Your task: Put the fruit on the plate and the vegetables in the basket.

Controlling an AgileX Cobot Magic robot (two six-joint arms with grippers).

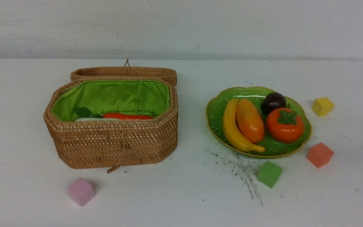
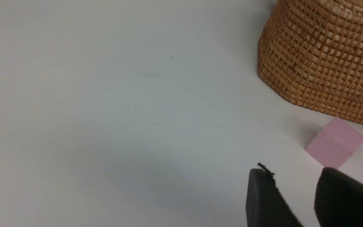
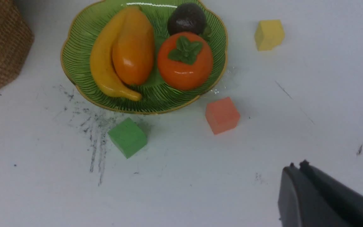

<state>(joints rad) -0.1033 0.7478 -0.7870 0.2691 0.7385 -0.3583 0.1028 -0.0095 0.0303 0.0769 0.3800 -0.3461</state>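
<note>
Banana [image 1: 233, 130], mango [image 1: 250, 120], persimmon [image 1: 284, 125] and mangosteen [image 1: 273, 102] fill the green plate [image 1: 216, 110]; a carrot [image 1: 128, 116] and leafy radish [image 1: 88, 119] lie in the open wicker basket [image 1: 112, 142]. The left gripper [image 2: 296, 189] hangs spread beside a pink cube [image 2: 335, 146]; the right gripper [image 3: 296, 171] hangs pressed together.

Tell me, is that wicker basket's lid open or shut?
Open. The basket has its lid swung back behind it, baring the green lining and the vegetables inside.
</note>
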